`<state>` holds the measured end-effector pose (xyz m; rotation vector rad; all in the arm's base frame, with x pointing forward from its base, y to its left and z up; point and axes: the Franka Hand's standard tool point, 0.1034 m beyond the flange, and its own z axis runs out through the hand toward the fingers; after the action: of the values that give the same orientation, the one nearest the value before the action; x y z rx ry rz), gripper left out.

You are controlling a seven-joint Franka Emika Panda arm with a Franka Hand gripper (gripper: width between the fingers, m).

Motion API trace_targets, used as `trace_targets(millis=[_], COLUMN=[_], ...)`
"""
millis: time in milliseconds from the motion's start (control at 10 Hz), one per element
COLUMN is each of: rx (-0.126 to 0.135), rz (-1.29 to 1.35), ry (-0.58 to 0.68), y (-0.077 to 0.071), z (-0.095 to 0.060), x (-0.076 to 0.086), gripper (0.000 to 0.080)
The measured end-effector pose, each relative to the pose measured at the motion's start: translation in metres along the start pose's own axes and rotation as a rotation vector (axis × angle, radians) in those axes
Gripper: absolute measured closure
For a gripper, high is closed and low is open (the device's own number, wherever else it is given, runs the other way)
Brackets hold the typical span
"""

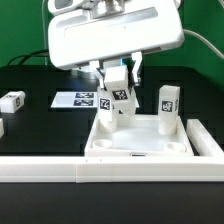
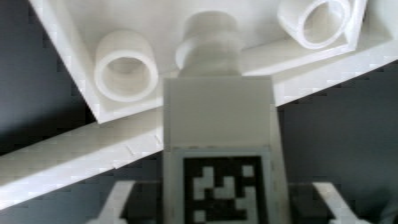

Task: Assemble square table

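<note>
The square table's white slab [image 1: 135, 150] lies rim-up in the exterior view, front and centre. One white tagged leg [image 1: 168, 108] stands upright in its far corner on the exterior view's right. My gripper [image 1: 120, 84] is shut on a second tagged leg [image 1: 122, 100], held tilted over the slab, beside a third leg that stands in the far corner on the exterior view's left. In the wrist view this leg [image 2: 219, 120] runs away from my gripper [image 2: 222, 205]. Its rounded tip lies between two round sockets [image 2: 128, 72] [image 2: 320, 20]. Whether the tip touches the slab I cannot tell.
A fourth small tagged leg [image 1: 13, 100] lies on the black table at the exterior view's left. The marker board [image 1: 80, 100] lies flat behind the slab. A long white L-shaped border rail [image 1: 60, 172] runs along the front and up the right side.
</note>
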<state>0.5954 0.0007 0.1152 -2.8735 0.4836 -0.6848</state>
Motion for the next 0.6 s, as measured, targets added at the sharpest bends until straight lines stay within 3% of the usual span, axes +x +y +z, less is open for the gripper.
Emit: trace_targets(millis=[100,200,300,400,600], rx=[-0.003,-0.028,-0.081,-0.079,-0.047], rz=[0.004,-0.002,-0.016,-0.015,0.011], ry=[0.004,0.058,0.174,0.186,0.153], y=[0.001,0.006,0.015,0.010,-0.005], z=[0.000,-0.001,-0.003,0.007,0.018], x=[0.000,0.005,0.010,-0.003,-0.016], gripper=[0.0509,0.0509,0.0509,0.0509,0.0509])
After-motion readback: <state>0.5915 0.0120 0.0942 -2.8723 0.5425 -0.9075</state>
